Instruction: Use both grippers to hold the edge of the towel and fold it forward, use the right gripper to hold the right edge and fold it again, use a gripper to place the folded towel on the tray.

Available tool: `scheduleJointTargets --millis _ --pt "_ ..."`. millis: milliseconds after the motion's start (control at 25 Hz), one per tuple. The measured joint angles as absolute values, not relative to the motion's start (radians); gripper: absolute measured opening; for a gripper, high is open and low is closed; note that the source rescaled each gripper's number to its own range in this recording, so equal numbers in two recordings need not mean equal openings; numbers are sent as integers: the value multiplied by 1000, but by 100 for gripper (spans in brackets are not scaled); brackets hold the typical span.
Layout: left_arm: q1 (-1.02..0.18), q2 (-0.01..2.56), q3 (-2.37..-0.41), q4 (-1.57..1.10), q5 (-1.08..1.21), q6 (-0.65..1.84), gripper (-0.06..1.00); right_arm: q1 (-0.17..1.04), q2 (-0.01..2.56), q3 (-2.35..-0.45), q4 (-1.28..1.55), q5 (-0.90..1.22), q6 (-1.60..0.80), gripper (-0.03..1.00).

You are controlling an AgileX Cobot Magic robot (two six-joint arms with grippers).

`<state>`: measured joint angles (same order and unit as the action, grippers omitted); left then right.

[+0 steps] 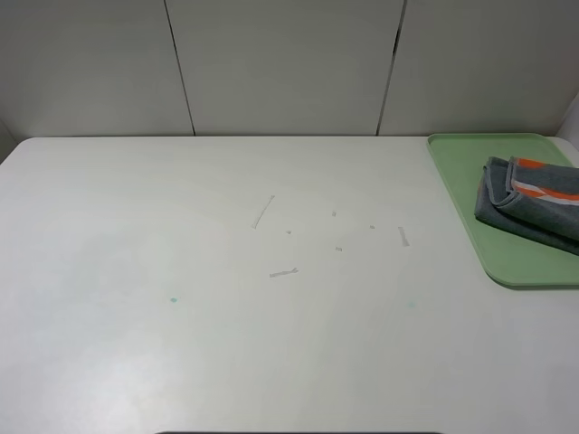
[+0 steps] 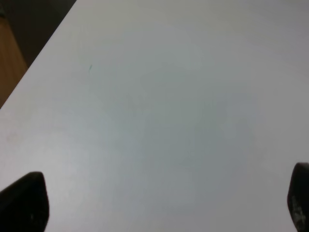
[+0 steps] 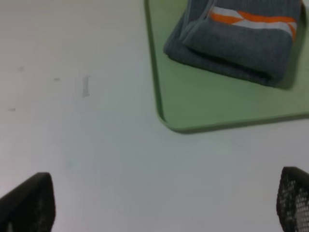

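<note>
Grey towel (image 3: 241,41) lies folded on tray (image 3: 212,106), apart from right fingers (image 3: 29,203).

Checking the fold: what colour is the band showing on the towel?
Orange and white, on the dark grey towel; clearest in the right wrist view.

No text, label, brand, number or sign is showing legibly in any view. The tabletop (image 1: 226,344) is carrying only faint grey scuffs and a small green speck, none forming letters or digits. The towel (image 1: 534,203), lying at about two o'clock in the high view, is showing an orange-and-white patterned band but no wording, and the tray (image 1: 461,181) under it is bearing no print.
</note>
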<state>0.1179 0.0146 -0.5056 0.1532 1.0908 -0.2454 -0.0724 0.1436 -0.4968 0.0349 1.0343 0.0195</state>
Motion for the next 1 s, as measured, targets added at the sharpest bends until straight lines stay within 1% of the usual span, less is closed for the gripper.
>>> scheduleJointTargets --millis 120,240,440,1000 --pt "118 15 -506 153 1091 -245 100 13 119 -497 -59 1030 123 100" --pt "118 15 -506 153 1091 -245 100 32 91 -496 -77 1030 145 100" --pt "118 15 -506 153 1091 -245 100 32 -2 -495 -86 1030 155 100" --pt "118 15 -506 153 1091 -245 100 29 -6 -495 -89 1030 155 100"
